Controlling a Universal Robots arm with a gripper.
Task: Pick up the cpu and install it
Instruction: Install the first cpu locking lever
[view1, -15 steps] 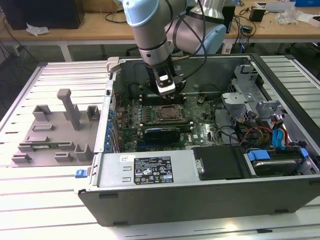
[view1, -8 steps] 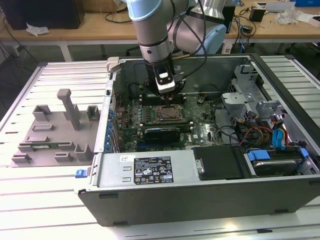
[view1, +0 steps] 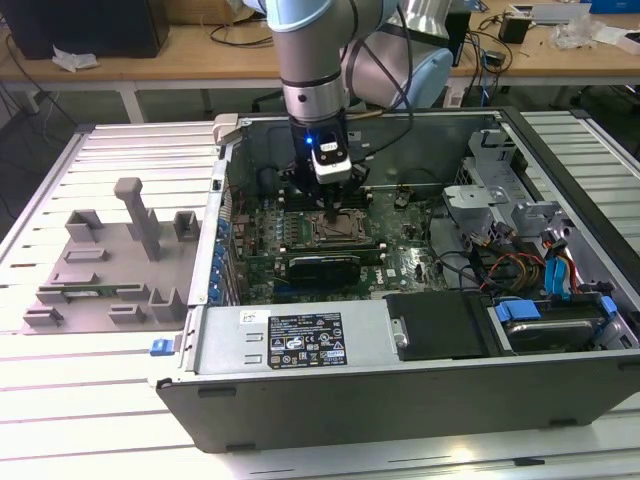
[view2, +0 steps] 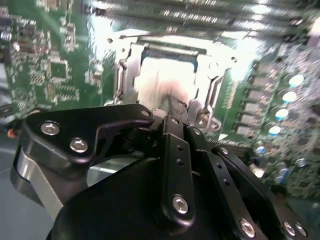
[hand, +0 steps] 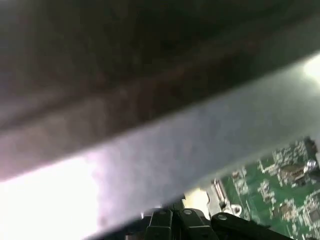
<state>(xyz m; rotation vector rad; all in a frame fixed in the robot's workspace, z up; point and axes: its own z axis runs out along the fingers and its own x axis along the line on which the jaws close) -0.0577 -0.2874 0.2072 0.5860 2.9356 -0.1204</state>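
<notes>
A big open computer case (view1: 420, 385) lies on a white slatted table (view1: 80, 420). Inside it is a green board (view1: 400, 245) with lots of tiny parts. Near the front sits a silver box with a sticker (view1: 300, 342). Beside it is a black box (view1: 440, 325). Red, orange and blue wires (view1: 535, 270) curl at the exterior view's right. A gray plastic holder (view1: 110, 265) sits outside the case, at the exterior view's left. Behind is a wooden desk (view1: 200, 50), maybe with papers on it.
</notes>
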